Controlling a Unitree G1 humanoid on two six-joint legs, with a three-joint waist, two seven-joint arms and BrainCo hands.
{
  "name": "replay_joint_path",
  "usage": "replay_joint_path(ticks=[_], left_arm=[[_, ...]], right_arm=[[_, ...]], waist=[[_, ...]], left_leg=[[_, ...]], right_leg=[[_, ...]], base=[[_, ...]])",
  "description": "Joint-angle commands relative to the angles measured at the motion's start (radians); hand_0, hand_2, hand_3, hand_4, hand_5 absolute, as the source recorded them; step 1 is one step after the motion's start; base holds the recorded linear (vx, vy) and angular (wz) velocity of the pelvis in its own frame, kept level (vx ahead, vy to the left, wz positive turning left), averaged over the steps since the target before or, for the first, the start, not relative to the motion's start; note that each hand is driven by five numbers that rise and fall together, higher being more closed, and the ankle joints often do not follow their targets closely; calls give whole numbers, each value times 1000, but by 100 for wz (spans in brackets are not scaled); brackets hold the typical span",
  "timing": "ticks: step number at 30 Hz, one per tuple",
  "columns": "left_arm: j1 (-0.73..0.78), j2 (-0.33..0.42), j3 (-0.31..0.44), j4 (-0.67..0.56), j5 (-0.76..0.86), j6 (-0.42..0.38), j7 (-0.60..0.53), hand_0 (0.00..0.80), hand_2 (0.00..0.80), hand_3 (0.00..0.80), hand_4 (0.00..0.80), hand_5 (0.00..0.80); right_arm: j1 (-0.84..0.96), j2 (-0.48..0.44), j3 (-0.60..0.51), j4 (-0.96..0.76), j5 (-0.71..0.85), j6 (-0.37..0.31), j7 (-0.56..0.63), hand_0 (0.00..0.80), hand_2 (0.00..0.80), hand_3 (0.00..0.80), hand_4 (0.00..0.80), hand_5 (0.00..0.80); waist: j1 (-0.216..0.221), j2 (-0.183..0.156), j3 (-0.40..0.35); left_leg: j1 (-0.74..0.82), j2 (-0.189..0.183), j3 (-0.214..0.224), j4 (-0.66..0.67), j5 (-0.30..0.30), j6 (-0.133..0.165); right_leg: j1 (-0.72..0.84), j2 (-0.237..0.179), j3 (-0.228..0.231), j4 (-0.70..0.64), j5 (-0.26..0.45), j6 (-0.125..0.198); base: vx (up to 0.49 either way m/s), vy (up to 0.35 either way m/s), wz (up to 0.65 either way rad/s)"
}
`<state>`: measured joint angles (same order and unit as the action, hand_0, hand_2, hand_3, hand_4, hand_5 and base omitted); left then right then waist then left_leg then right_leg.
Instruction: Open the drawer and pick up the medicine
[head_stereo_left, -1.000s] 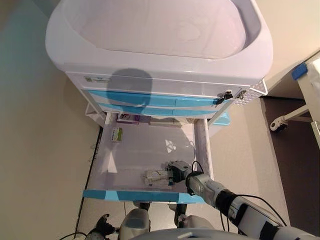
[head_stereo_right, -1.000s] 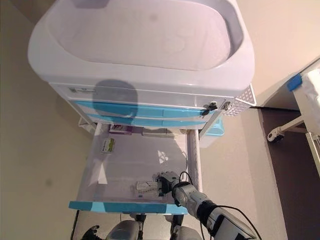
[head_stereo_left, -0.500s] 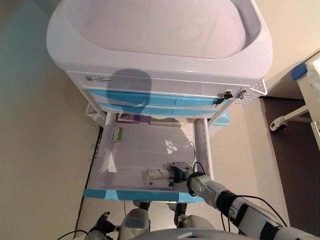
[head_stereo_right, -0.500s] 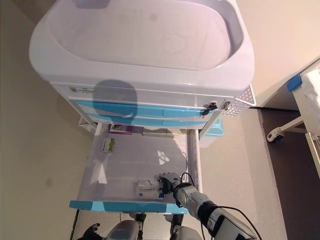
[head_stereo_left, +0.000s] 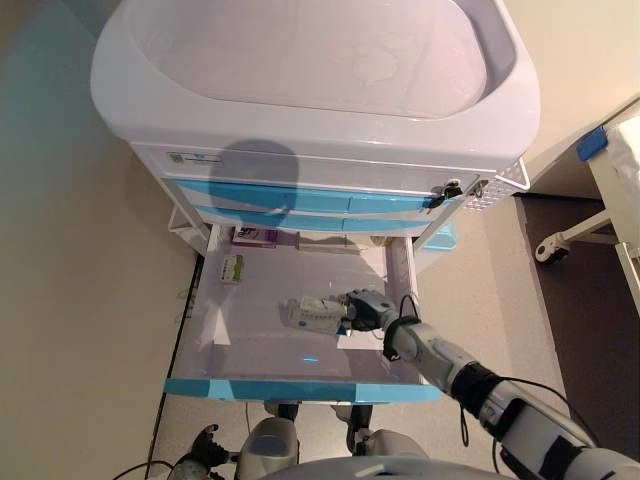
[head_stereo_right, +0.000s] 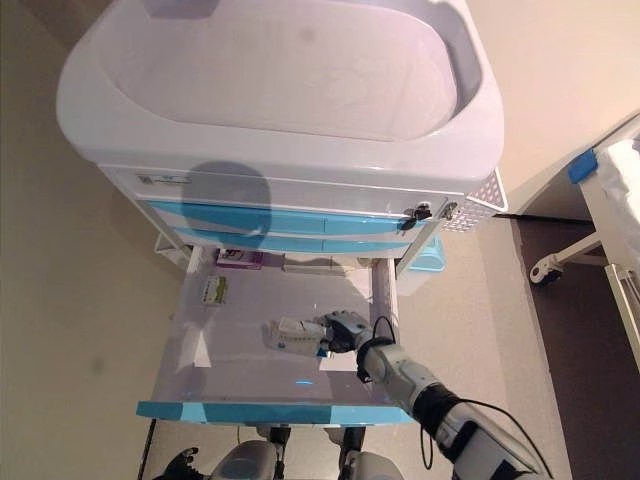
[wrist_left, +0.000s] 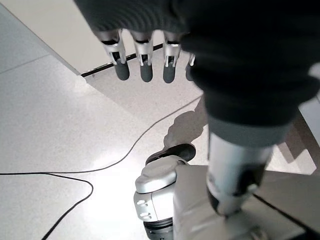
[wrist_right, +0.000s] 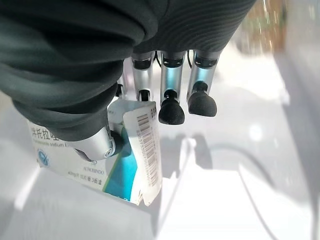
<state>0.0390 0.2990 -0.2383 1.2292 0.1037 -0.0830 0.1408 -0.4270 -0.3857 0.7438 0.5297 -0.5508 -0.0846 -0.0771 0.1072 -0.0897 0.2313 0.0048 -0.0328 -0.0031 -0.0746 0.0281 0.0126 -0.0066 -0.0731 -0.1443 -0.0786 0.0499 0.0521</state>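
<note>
The bottom drawer (head_stereo_left: 300, 388) of the white and blue cart stands pulled out. My right hand (head_stereo_left: 366, 309) is over its middle, shut on a white and teal medicine box (head_stereo_left: 308, 313) that it holds clear of the drawer floor. In the right wrist view the thumb (wrist_right: 95, 145) and fingers (wrist_right: 171, 107) pinch the medicine box (wrist_right: 120, 165) at one end. My left hand (wrist_left: 145, 60) hangs low beside the cart over the floor, fingers straight, holding nothing.
A small green and white box (head_stereo_left: 233, 268) lies at the drawer's left, a purple box (head_stereo_left: 256, 236) and a flat pale box (head_stereo_left: 330, 243) at its back. The cart's tub top (head_stereo_left: 300, 60) overhangs the drawers. A wheeled frame (head_stereo_left: 560, 240) stands to the right.
My right hand has lifted the medicine box off the drawer floor near the front and carried it up and back toward the drawer's middle.
</note>
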Motion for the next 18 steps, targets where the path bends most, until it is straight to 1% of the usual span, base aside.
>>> replay_joint_path(ticks=[1,6,7,8,9,11,12,13,14,15,16,17,18], left_arm=[[14,-20,14,42,22,-4,-26,0,0,0,0,0],[30,-10,37,41,34,-4,-57,0,0,0,0,0],[38,-2,43,37,37,-3,-68,0,0,0,0,0],[41,1,47,38,38,-3,-72,0,0,0,0,0],[40,1,47,38,38,-3,-73,0,0,0,0,0],[46,8,53,41,40,-3,-84,0,0,0,0,0],[49,12,60,46,39,-2,-93,0,0,0,0,0],[49,11,60,46,39,-2,-93,0,0,0,0,0],[56,13,65,54,37,0,-105,0,0,0,0,0],[55,12,65,54,37,0,-105,0,0,0,0,0],[64,10,64,53,35,-2,-116,0,0,0,0,0],[64,9,63,53,35,-2,-116,0,0,0,0,0],[69,9,63,54,33,-5,-122,0,0,0,0,0]], right_arm=[[-32,-22,-9,-121,65,-59,38,800,800,800,800,800],[-41,-120,-36,-271,151,-92,123,800,800,800,800,800],[-63,-170,-43,-322,207,-102,154,800,800,800,800,800],[-73,-193,-51,-341,236,-103,165,800,800,800,800,800],[-73,-195,-51,-343,237,-102,167,800,800,800,800,800],[-100,-242,-60,-389,319,-109,203,800,800,800,800,800],[-121,-282,-75,-423,392,-106,226,800,800,800,800,800],[-120,-284,-76,-425,393,-104,228,800,800,800,800,800],[-148,-334,-92,-463,488,-104,261,800,800,800,800,800],[-147,-336,-93,-465,490,-102,262,800,800,800,800,800],[-168,-386,-103,-493,573,-101,286,800,800,800,800,800],[-168,-388,-104,-494,574,-100,287,800,800,800,800,800],[-185,-418,-108,-508,619,-99,303,800,800,800,800,800]], waist=[[-5,-9,-71],[-8,-16,-99],[-7,-19,-110],[-8,-19,-115],[-7,-18,-114],[-6,-21,-127],[-6,-25,-138],[-6,-24,-138],[-5,-30,-149],[-5,-29,-149],[-4,-33,-161],[-4,-32,-161],[-4,-34,-168]], left_leg=[[-58,-38,-4,-9,5,26],[-41,-33,-3,-11,1,21],[-35,-30,-3,-12,0,19],[-31,-29,-1,-12,0,18],[-31,-29,-1,-12,0,18],[-26,-26,2,-13,0,14],[-23,-24,5,-13,-1,11],[-23,-24,5,-13,-1,11],[-20,-22,8,-13,-1,7],[-19,-21,8,-13,-1,7],[-16,-19,9,-13,-1,4],[-16,-19,9,-13,-1,4],[-15,-17,10,-13,0,1]], right_leg=[[-84,-13,40,103,11,50],[-63,-7,40,94,6,48],[-54,-5,40,89,5,48],[-50,-4,40,87,6,48],[-50,-4,40,86,6,48],[-42,-1,40,79,7,48],[-36,1,38,70,9,47],[-36,1,38,69,10,47],[-29,5,34,61,13,46],[-28,5,34,60,13,46],[-21,7,33,52,13,45],[-20,7,33,52,14,45],[-16,8,31,48,13,45]], base=[[39,-35,-6],[36,-39,-5],[42,-46,-1],[26,-37,2],[0,0,0],[16,-23,-1],[25,-34,-1],[25,-53,1],[14,-31,1],[31,-53,1],[0,0,0],[29,-31,0],[0,0,0]])
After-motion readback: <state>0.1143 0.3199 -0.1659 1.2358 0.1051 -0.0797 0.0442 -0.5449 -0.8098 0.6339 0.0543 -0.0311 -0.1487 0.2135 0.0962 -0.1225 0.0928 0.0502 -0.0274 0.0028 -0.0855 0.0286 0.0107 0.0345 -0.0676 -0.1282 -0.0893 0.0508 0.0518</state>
